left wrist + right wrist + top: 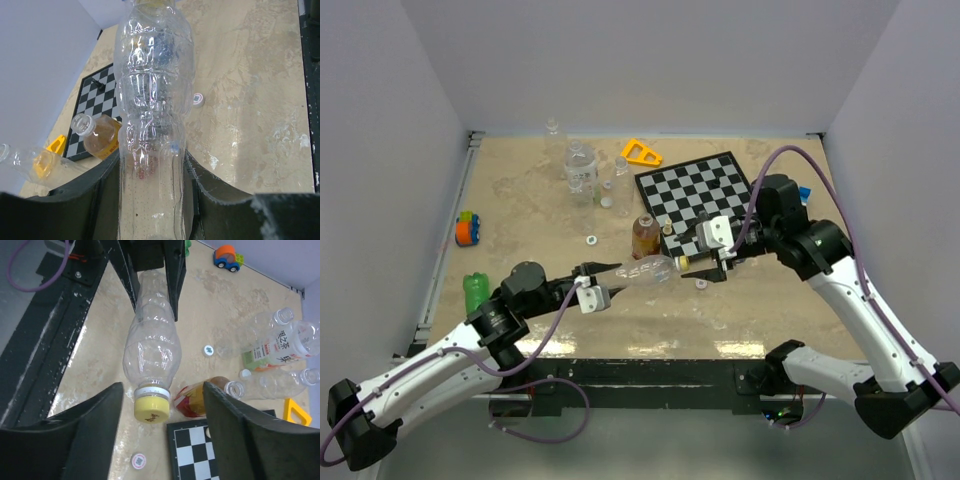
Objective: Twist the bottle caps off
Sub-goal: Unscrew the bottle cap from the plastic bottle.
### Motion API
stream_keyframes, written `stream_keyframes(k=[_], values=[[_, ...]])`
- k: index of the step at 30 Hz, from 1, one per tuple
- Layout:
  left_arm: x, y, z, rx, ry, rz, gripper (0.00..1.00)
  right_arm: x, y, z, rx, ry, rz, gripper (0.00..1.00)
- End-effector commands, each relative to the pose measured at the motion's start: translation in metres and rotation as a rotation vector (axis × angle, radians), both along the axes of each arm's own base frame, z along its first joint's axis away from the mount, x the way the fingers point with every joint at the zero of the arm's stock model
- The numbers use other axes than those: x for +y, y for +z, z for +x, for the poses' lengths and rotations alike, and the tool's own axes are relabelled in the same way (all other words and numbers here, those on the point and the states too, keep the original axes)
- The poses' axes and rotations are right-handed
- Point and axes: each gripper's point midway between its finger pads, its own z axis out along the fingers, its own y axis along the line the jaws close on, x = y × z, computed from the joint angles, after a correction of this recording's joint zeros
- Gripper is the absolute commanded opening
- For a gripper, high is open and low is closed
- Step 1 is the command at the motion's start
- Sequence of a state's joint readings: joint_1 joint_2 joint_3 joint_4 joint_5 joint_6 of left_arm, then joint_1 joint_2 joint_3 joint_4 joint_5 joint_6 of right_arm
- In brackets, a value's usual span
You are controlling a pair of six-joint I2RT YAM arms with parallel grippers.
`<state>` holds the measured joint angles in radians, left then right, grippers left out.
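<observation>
My left gripper (605,272) is shut on the base end of a clear plastic bottle (645,270) and holds it level above the table. In the left wrist view the bottle (152,100) fills the gap between the two fingers (100,200). Its yellow cap (151,407) is still on the neck and points toward my right gripper (162,390). That gripper stands open, a jaw on each side of the cap with a gap on both sides, touching nothing. The right gripper (695,262) sits at the front edge of the chessboard.
An amber bottle (644,235) without a cap stands beside the chessboard (695,190). Loose white caps (591,239) (701,284) lie on the table. Clear uncapped bottles (580,165) stand at the back, next to a yellow triangle (641,152). At the left are a green bottle (476,292) and a toy car (468,229).
</observation>
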<state>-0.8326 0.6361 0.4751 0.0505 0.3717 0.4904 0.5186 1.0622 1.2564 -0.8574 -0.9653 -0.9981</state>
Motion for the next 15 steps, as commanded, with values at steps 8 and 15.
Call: stream_keyframes(k=[8, 15], values=[[-0.004, 0.002, -0.010, 0.038, -0.040, -0.066, 0.00, -0.015, 0.019, -0.010, 0.053, -0.043, 0.056, 0.98], [-0.008, 0.001, -0.013, 0.064, -0.059, -0.075, 0.00, -0.014, -0.002, -0.012, 0.037, 0.038, 0.004, 0.98]])
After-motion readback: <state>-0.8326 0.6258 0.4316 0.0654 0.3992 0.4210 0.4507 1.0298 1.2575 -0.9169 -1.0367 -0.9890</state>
